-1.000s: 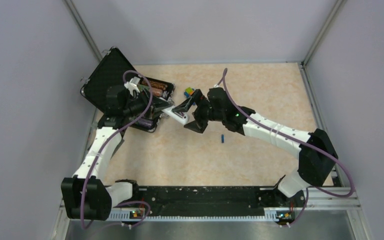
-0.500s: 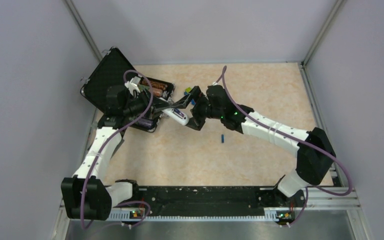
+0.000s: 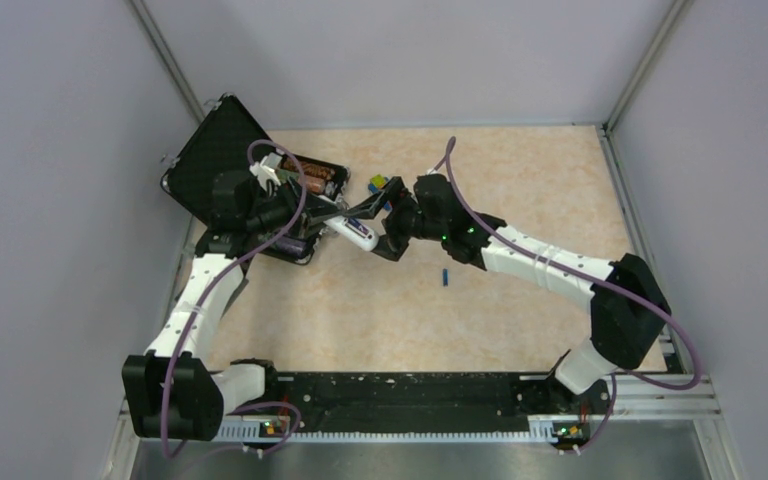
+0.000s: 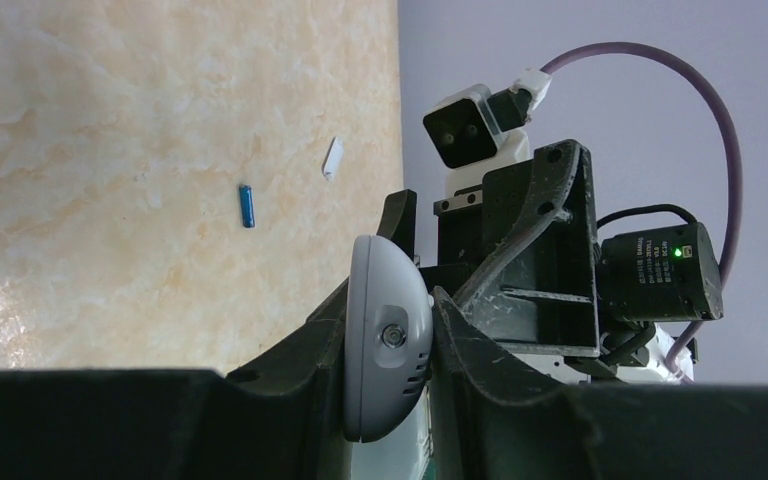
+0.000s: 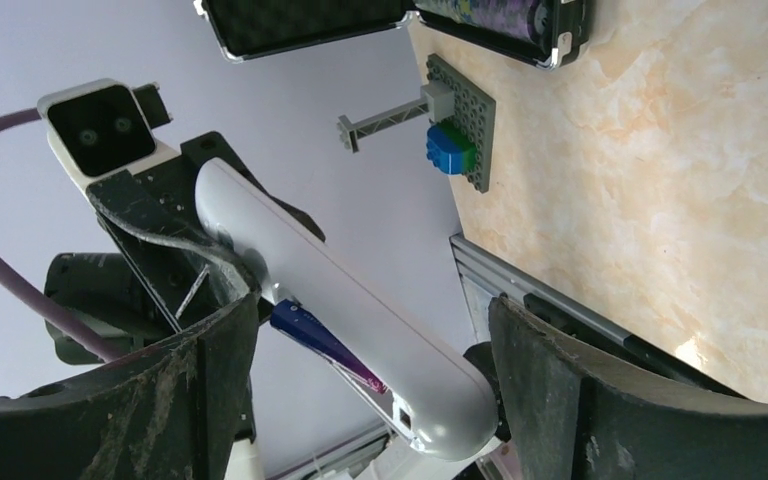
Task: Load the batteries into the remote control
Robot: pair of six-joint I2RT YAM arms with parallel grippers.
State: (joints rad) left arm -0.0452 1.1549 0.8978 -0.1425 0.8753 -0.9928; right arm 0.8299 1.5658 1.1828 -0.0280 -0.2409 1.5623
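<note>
The remote control (image 3: 352, 232), one white handset, is held off the table (image 3: 520, 180) just right of the one black case (image 3: 215, 150), clamped in the left gripper (image 4: 388, 322). The right gripper (image 5: 372, 330) has its fingers spread either side of it. There are two batteries: a purple battery (image 5: 320, 340) against the remote and a blue battery (image 3: 444, 277) on the table, nearer.

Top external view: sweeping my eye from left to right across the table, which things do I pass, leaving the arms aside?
black case, lid open → remote control → blue battery, lying alone. The coloured toy blocks overlap the remote control from side to side, so they are left out.
</note>
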